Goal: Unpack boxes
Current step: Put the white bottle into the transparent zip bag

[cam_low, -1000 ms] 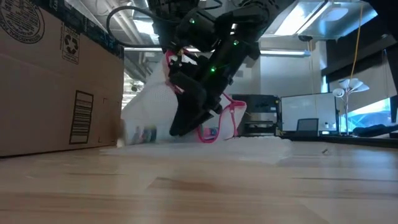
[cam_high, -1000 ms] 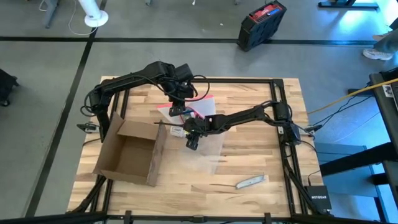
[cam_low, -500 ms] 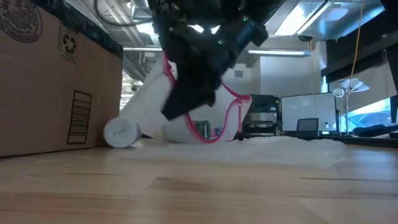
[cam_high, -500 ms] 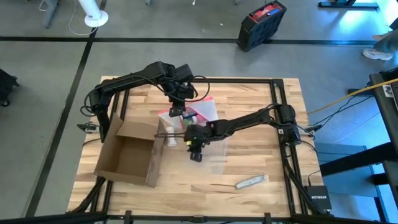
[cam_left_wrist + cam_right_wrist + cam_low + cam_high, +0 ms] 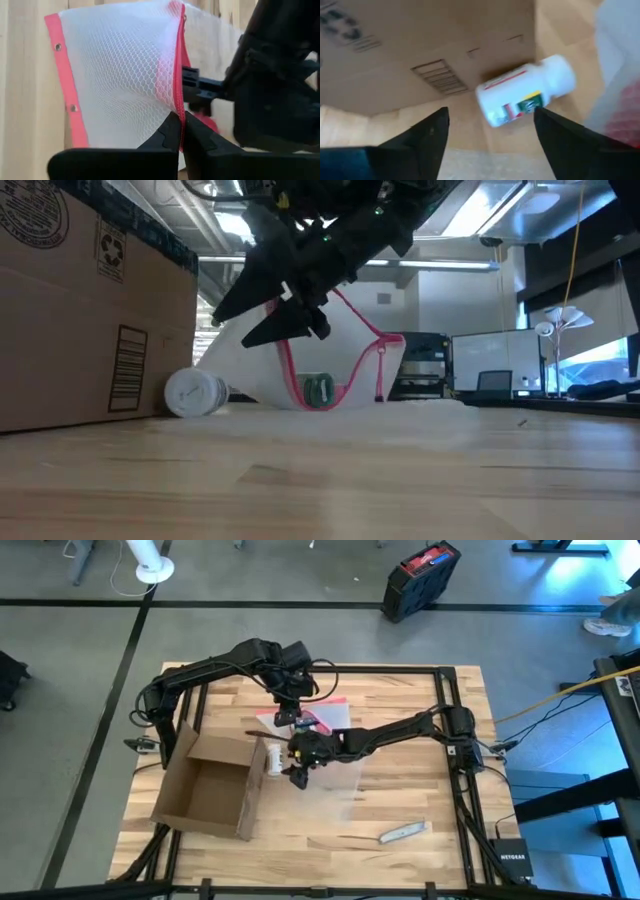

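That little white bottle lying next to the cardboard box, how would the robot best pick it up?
The white bottle lies on its side on the table, close beside the box. Probably best to come straight down from above and pinch across its round middle, fingers on the two long sides. The open right hand is already near it, on the side away from the box.

Open cardboard box on the table

The brown corrugated cardboard box (image 5: 208, 789) stands open with its mouth facing up, and its flaps spread outward, on the left half of the table (image 5: 400, 720). Its inside looks empty from above. In the low view its outer wall (image 5: 90, 310) carries a round printed stamp, a recycling mark and a barcode-like print. A white bottle lies on its side just beside the box's right wall.
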Tool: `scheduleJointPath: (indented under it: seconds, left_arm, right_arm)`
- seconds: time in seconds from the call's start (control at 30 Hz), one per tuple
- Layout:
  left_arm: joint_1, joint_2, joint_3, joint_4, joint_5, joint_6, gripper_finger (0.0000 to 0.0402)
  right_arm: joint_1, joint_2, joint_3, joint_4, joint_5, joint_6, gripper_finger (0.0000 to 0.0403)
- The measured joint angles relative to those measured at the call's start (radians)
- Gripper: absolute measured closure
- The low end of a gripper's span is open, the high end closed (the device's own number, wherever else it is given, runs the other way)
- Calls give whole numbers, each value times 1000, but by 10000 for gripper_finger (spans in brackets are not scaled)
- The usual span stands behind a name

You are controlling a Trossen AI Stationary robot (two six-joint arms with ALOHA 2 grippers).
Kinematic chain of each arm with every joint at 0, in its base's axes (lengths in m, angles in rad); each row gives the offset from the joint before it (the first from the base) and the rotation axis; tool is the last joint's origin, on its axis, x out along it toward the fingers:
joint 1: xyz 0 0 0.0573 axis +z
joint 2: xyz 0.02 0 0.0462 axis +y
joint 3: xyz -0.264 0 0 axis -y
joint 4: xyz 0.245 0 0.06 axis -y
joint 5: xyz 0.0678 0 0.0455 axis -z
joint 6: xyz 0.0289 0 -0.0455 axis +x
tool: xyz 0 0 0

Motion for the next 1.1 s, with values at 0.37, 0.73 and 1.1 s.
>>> scheduleJointPath:
  seconds: [0.37, 0.73, 1.1]
  left_arm:
    - [-29, 0, 0, 64, 62, -15, 401]
    - [-80, 0, 0, 182, 136, -41, 402]
    - [-31, 0, 0, 72, -6, -41, 401]
  right_arm:
    - [-1, 2, 0, 4, 120, 0, 95]
    - [-6, 3, 0, 0, 121, 27, 95]
    - [-6, 4, 0, -1, 93, 34, 95]
